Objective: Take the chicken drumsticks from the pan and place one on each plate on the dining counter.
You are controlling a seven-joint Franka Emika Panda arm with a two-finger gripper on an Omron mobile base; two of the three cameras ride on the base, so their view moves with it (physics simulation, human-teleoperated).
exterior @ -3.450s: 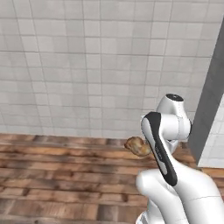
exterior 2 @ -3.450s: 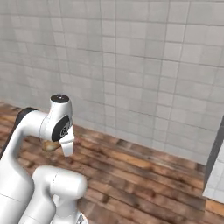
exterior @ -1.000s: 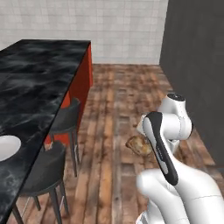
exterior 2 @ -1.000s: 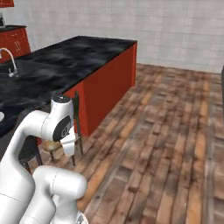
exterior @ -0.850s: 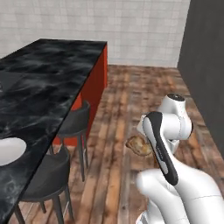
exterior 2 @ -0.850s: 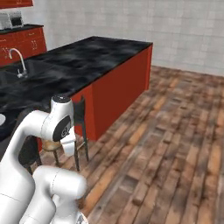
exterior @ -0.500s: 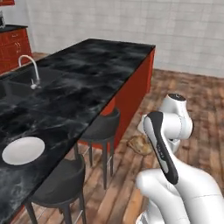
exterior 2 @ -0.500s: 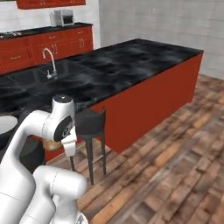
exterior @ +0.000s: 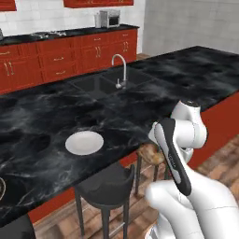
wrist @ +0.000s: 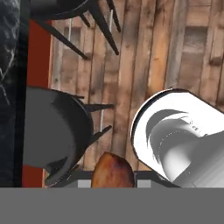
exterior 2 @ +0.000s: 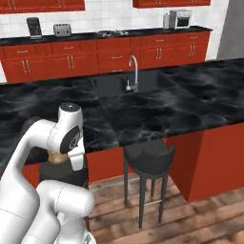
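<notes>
My gripper [wrist: 113,183] is shut on one golden-brown chicken drumstick [wrist: 113,168], held low in front of the arm. That drumstick [exterior: 149,154] hangs just off the near edge of the black marble dining counter [exterior: 154,105], above the stools. In the right base view it [exterior 2: 58,157] peeks out under the wrist. A plain white plate [exterior: 84,142] lies on the counter to the left of the gripper, near the front edge. The curved rim of another plate [exterior: 1,186] shows at the far left edge. The pan is out of view.
Dark round stools [exterior: 106,186] [exterior 2: 148,153] stand along the counter's front, one seat [wrist: 54,131] right under the hand. A sink with a chrome faucet [exterior: 120,70] is set in the counter beyond the plate. Red cabinets [exterior 2: 109,55] line the back wall. The floor is wood.
The whole view has swung round with the base: the counter now lies broadside in front, with sink, faucet and white plate closer. The drumstick stays in the shut gripper.
</notes>
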